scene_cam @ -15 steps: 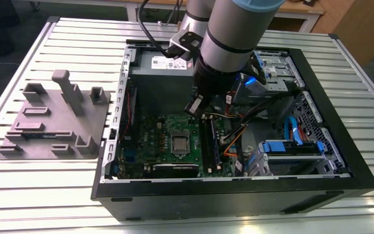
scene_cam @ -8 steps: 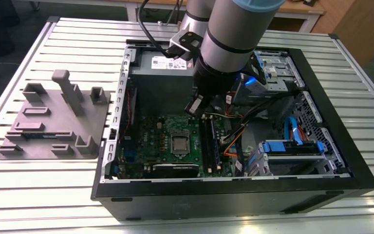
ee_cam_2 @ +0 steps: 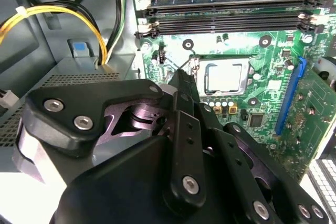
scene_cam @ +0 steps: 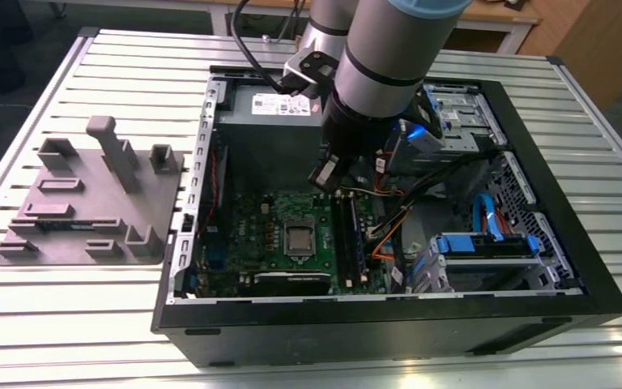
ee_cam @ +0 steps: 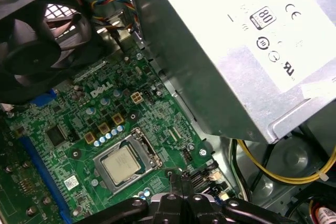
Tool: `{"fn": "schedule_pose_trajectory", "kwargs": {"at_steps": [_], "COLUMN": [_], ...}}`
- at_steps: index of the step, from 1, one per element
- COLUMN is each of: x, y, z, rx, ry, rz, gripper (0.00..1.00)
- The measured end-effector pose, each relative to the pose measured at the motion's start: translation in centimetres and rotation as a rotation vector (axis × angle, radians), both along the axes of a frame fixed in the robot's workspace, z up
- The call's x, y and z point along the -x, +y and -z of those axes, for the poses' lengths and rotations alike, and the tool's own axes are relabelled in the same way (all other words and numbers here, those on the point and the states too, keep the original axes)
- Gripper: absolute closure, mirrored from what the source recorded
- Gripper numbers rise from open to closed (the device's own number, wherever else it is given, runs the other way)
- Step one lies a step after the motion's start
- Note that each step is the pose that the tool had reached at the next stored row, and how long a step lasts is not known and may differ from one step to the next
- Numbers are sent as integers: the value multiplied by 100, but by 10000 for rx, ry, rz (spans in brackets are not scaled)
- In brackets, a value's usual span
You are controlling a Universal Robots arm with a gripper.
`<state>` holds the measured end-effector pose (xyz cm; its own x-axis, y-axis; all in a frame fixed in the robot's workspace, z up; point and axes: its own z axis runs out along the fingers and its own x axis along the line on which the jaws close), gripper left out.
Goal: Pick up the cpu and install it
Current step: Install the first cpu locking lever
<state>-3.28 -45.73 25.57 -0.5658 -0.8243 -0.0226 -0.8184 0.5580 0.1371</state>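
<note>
The cpu (ee_cam: 121, 164) is lying flat in its socket on the green motherboard (ee_cam: 79, 145), inside the open computer case (scene_cam: 570, 267) sitting on the slatted table (scene_cam: 74, 316). The pincer (ee_cam_2: 181, 80) is hanging just above the motherboard, beside the socket and apart from the cpu, its fingers (ee_cam_2: 184, 103) pressing together with nothing between them. The grey power-supply box (ee_cam: 236, 51) is sitting near the socket. A grey moulded tray (scene_cam: 84, 203) is resting on the table beside the case.
</note>
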Motion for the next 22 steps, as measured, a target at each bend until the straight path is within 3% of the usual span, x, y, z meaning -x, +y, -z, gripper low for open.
{"fn": "schedule_pose_trajectory", "kwargs": {"at_steps": [11,17,22], "x": [-58,-59,-59], "y": [22,25,51], "z": [53,59,71], "rx": [-1,-7,-33], "ry": [1,-1,0], "rz": [1,1,0], "gripper": [90,90,90]}}
